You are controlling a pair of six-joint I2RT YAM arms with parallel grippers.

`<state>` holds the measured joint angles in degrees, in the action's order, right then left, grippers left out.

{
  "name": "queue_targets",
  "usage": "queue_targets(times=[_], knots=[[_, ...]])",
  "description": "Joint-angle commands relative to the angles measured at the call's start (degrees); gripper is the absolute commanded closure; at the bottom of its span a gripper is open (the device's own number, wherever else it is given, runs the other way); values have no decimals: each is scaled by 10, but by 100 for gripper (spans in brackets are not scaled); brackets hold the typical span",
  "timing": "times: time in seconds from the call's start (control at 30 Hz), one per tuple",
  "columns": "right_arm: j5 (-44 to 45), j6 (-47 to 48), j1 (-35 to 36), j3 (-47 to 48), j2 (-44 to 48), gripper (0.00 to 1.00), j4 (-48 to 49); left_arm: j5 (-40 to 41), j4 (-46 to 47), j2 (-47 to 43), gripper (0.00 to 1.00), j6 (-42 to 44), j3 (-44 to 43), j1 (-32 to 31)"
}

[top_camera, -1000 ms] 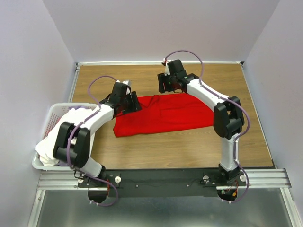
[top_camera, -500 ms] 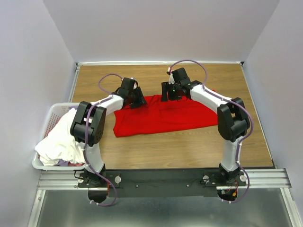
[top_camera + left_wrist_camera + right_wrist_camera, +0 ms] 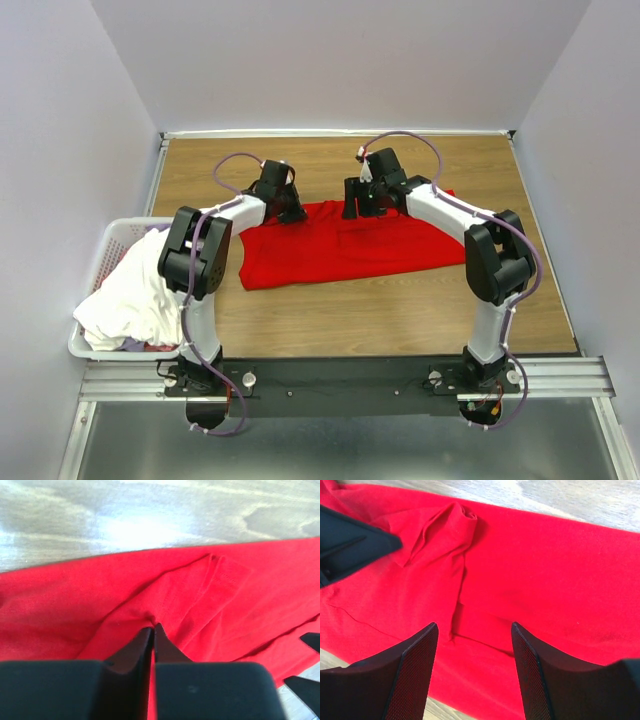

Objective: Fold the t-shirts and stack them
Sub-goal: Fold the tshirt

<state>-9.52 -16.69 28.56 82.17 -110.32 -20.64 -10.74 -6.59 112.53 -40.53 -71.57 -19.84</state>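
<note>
A bright red t-shirt (image 3: 340, 245) lies spread flat across the middle of the wooden table. My left gripper (image 3: 290, 212) is down on its far left edge. In the left wrist view its jaws (image 3: 152, 626) are pressed together, with a puckered fold of red cloth (image 3: 225, 595) pinched at the tips. My right gripper (image 3: 360, 208) hovers over the shirt's far edge near the middle. It stands open above the red cloth (image 3: 545, 570), nothing between its fingers (image 3: 474, 625). White t-shirts (image 3: 130, 300) are piled in the basket at the left.
A white plastic laundry basket (image 3: 110, 232) sits at the table's left edge, beside the left arm's base. The two grippers are close together: the left one (image 3: 350, 540) shows at the upper left of the right wrist view. Bare wood (image 3: 480, 160) surrounds the shirt.
My left gripper moved right and away from me onto the shirt's far left edge and shut on the cloth. My right gripper dropped slightly toward the shirt and stayed open.
</note>
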Motion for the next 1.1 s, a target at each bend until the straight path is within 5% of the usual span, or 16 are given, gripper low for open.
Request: queue_targets(times=[0.0,0.63,1.07], knots=[[-4,-7,1,-8,22,33,9,25,-15,-18,100,17,-17,2],[-81,-2,1,13,-4,36,26,-35,-161,-159,100,174,78,41],[-157,-8,0,126,-137,57,78,-56,-132,-119,100,162,74,42]])
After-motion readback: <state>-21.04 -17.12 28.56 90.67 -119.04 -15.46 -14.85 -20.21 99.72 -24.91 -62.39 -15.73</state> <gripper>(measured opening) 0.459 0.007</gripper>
